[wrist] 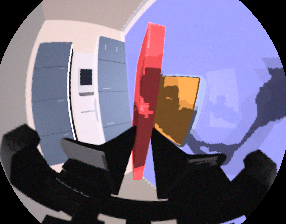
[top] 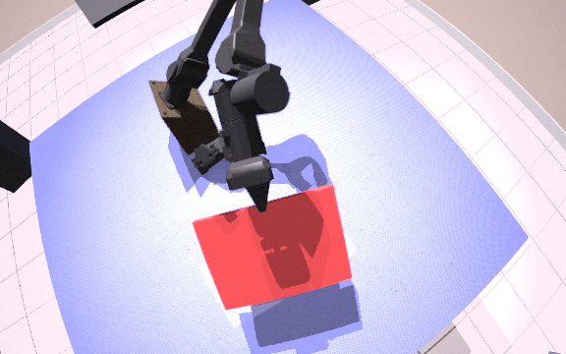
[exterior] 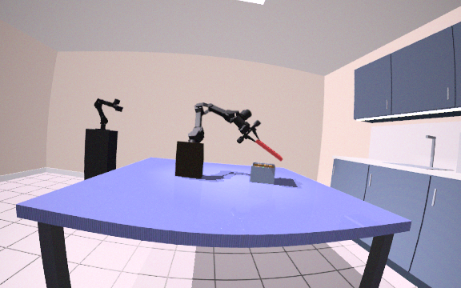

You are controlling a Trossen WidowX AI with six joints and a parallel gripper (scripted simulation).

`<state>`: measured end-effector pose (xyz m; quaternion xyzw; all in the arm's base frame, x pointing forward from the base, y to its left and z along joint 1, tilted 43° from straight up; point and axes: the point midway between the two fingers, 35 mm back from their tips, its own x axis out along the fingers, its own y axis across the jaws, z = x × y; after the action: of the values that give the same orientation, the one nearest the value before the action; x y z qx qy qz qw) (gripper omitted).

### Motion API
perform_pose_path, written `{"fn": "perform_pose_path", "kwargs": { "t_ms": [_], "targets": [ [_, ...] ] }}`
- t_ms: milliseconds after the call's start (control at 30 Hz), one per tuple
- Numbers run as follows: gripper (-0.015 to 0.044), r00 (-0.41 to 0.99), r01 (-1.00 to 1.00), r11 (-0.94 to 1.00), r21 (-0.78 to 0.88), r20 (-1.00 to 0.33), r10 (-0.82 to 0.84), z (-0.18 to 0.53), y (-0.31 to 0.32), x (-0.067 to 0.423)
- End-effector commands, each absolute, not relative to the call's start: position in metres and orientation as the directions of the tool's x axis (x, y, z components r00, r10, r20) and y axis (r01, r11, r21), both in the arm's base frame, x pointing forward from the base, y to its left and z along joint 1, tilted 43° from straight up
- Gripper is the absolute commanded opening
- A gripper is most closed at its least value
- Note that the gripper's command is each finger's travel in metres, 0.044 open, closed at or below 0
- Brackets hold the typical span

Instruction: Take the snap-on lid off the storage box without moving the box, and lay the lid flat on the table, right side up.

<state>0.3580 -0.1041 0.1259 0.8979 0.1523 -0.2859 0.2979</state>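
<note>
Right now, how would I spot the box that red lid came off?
Find the blue table, then the dark arm on its brown pedestal. Just right of that pedestal stands a small grey box, open on top, right below the tilted red lid held in the gripper.

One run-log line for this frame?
gripper: shut on red lid edge | lid: off, tilted, airborne | box: open, on table

Opaque red lid (top: 273, 251); glossy blue table (exterior: 142, 200).
</note>
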Motion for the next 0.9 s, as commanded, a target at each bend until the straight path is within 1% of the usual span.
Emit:
{"fn": "perform_pose_path", "kwargs": {
  "t_ms": [0, 867],
  "targets": [
    [0.0, 0.798, 0.437, -0.772, 0.461, -0.594, 0.097, 0.133, -0.108, 0.359],
    [0.0, 0.797, 0.438, -0.772, 0.461, -0.596, 0.096, 0.092, -0.135, 0.333]
  ]
}}
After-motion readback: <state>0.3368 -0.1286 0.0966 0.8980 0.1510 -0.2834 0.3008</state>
